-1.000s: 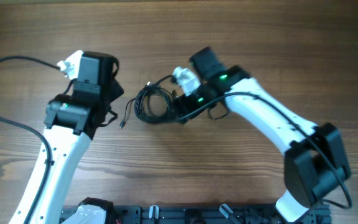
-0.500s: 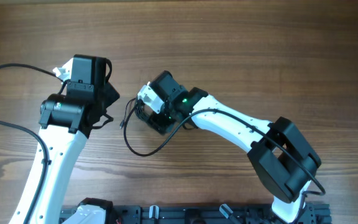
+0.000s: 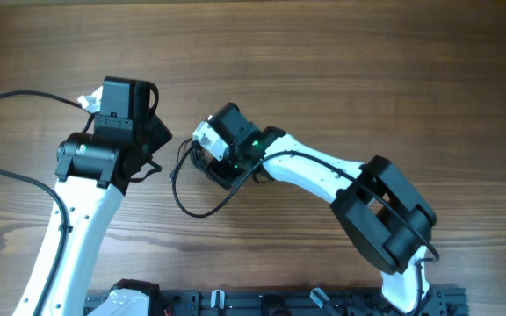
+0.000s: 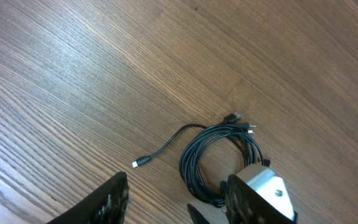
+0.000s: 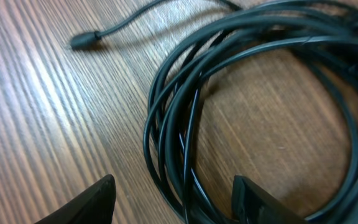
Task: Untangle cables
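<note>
The cables (image 3: 183, 207) are thin black cords in a small coil at the table's middle. My right gripper (image 3: 207, 160) sits right over the coil. In the right wrist view the coil (image 5: 253, 93) fills the frame, and the open right fingers (image 5: 179, 211) straddle its near strands; a plug end (image 5: 82, 40) lies apart. My left gripper (image 3: 156, 149) is just left of the coil. In the left wrist view it (image 4: 179, 211) is open and empty, with the coil (image 4: 197, 155) beyond it and a white-tipped plug (image 4: 135, 163) beside.
The wooden table (image 3: 323, 53) carries nothing else. The left arm's thick black wire (image 3: 7, 92) loops at the far left. A dark rail (image 3: 262, 303) runs along the front edge.
My right gripper has moved left onto the coil, and a loop of the arm's own wire has spread toward the front. My left arm has shifted slightly left. Little has changed in the last half second.
</note>
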